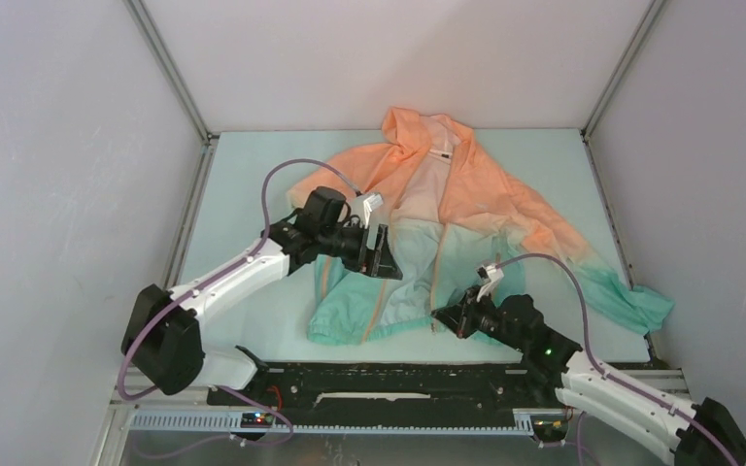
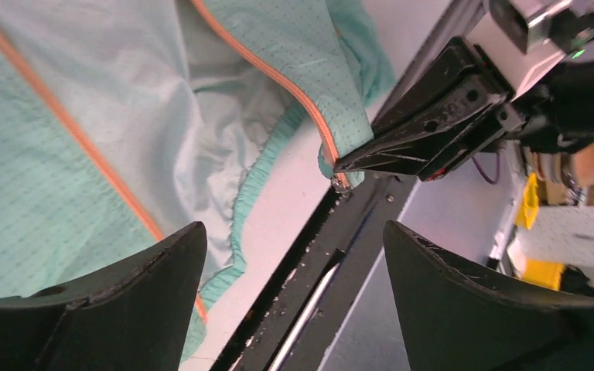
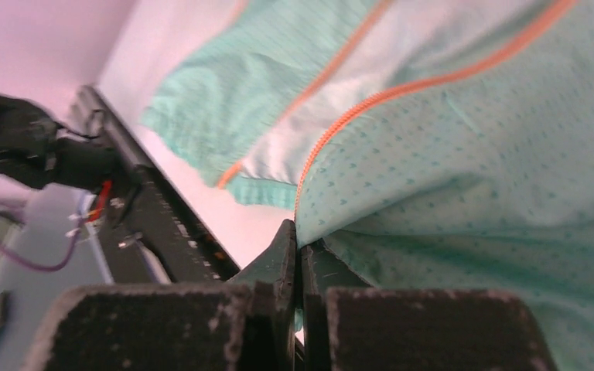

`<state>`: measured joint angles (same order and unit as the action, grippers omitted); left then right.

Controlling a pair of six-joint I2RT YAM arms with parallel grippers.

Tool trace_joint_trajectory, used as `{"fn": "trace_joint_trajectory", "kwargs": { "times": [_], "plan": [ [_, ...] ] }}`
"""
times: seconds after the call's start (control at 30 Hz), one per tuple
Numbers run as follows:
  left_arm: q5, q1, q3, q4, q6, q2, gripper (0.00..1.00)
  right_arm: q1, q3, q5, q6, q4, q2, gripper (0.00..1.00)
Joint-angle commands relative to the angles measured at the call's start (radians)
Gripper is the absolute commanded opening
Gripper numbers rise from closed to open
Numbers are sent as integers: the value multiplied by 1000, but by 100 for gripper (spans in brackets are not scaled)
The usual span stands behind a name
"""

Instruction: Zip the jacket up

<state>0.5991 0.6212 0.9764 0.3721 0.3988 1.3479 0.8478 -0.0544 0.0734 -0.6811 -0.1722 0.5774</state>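
I have the jacket (image 1: 447,233) spread on the table (image 1: 253,301), hood toward the far wall and its front unzipped. The right gripper (image 1: 444,316) has its jaws closed on the hem corner of one front panel, right where the orange zipper (image 3: 356,124) ends at the bottom. The left gripper (image 1: 381,254) hovers above the other panel, jaws wide open and holding nothing.

As I judge it, the step in hand is bringing the two zipper ends together at the hem. I would keep the right grip firm and the corner slightly lifted, then bring the left jaws down onto the other panel's hem corner, pinching close to the zipper tape rather than loose cloth. The fabric is thin and will bunch, so move slowly and keep both edges taut.
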Motion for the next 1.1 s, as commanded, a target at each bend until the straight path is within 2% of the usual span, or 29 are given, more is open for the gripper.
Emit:
{"fn": "trace_joint_trajectory", "kwargs": {
  "times": [0.0, 0.13, 0.3, 0.37, 0.5, 0.57, 0.63, 0.7, 0.77, 0.83, 0.9, 1.07],
  "plan": [
    [165, -4, -34, -120, 61, 19, 87, -111, 13, 341, 104, -229, -44, 0],
    [130, -1, -58, -112, 76, -3, 86, -217, 111, 557, 58, -571, 36, 0],
    [148, 0, -136, -189, 147, -65, 93, -226, 118, 674, 41, -808, 216, 0],
    [212, 1, -191, -305, 229, -66, 92, -222, 103, 710, 26, -865, 291, 0],
    [303, 23, -287, -638, 479, -18, 78, -219, 108, 745, -8, -950, 368, 0],
    [315, 48, -319, -831, 608, 10, 73, -218, 111, 735, -5, -939, 366, 0],
    [308, 74, -334, -924, 692, 32, 73, -217, 112, 726, 5, -903, 351, 0],
    [278, 102, -337, -970, 724, 46, 78, -215, 114, 712, 11, -872, 331, 0],
    [258, 137, -319, -965, 727, 78, 76, -216, 114, 700, 22, -825, 305, 0],
    [253, 167, -303, -1000, 752, 103, 69, -216, 111, 682, 27, -767, 273, 0],
    [247, 183, -291, -1011, 769, 127, 57, -215, 105, 659, 27, -694, 239, 0],
    [259, 188, -242, -969, 758, 174, 33, -166, 84, 548, 15, -455, 104, 2]
  ]
}}
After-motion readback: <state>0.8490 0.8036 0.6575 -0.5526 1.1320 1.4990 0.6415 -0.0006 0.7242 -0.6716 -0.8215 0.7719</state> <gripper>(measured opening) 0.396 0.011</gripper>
